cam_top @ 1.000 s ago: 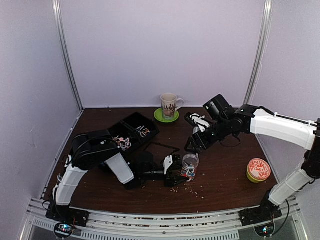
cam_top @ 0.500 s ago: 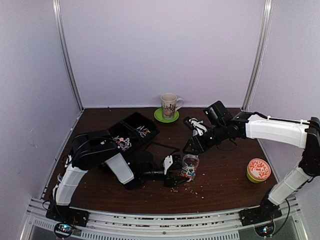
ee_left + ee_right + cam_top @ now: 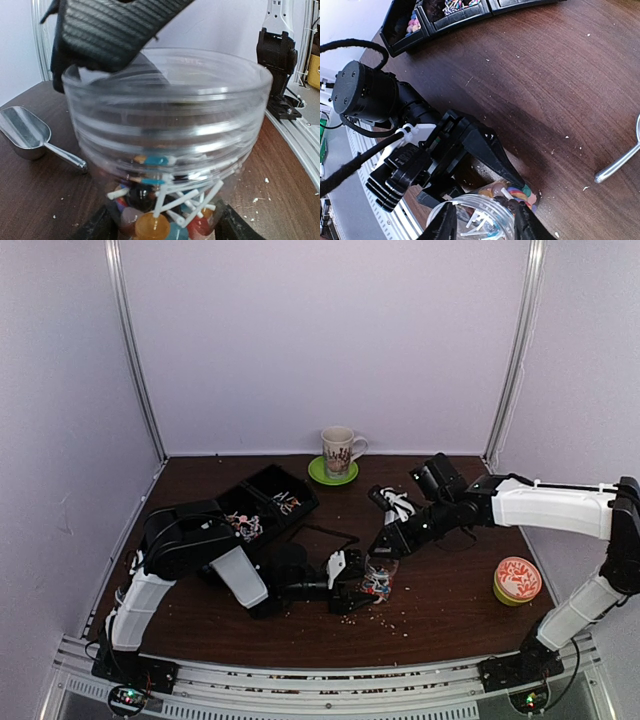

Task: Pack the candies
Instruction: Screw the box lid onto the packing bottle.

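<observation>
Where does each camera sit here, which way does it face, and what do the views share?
Top external: high behind the robot, looking down on the table; left end effector and right end effector meet at the jar.
Left wrist: low, facing sideways into the jar; own fingers at the bottom corners.
Right wrist: above, looking down at the jar mouth; own fingers at the bottom edge.
Shared: jar of candies in all three.
</observation>
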### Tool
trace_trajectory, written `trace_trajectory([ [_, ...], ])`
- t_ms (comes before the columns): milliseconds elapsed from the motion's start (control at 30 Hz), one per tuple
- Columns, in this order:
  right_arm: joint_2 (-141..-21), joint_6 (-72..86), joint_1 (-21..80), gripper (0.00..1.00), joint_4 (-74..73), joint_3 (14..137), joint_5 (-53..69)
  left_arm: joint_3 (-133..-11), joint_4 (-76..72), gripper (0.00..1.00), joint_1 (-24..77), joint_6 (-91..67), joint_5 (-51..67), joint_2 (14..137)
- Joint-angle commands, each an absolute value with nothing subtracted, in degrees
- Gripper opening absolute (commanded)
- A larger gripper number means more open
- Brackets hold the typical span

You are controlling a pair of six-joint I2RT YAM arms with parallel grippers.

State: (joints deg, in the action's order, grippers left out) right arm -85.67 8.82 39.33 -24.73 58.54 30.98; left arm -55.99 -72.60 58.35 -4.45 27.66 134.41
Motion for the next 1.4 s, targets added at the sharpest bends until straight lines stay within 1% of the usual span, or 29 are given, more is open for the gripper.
trace_trajectory([
  [0,-83.31,9.03,38.69,0.37,-24.68,56.78,31.21,-55.81,-73.74,0.64,58.36,-4.92,27.33,135.83],
  [333,-80.87,9.64,37.90,0.25,-24.63,53.89,31.64,-55.85,-73.61,0.63,58.32,-5.04,27.23,135.86],
  [500,-79.98,10.27,37.72,0.22,-24.26,52.19,31.99,-55.81,-73.65,0.63,58.35,-5.06,27.23,135.83],
  [733,-77.71,11.34,37.19,0.15,-23.85,49.49,32.92,-55.89,-73.61,0.62,58.36,-5.02,27.31,135.88],
  [1233,-71.07,14.28,36.87,0.15,-24.99,45.23,34.58,-55.98,-73.85,0.62,58.36,-5.10,27.31,136.01],
  [1333,-69.67,14.25,36.83,0.16,-25.75,44.89,34.66,-55.99,-73.83,0.61,58.35,-5.17,27.43,135.98],
  [1367,-69.16,14.20,36.80,0.18,-25.95,44.90,34.59,-55.99,-73.83,0.62,58.29,-5.06,27.50,136.05],
])
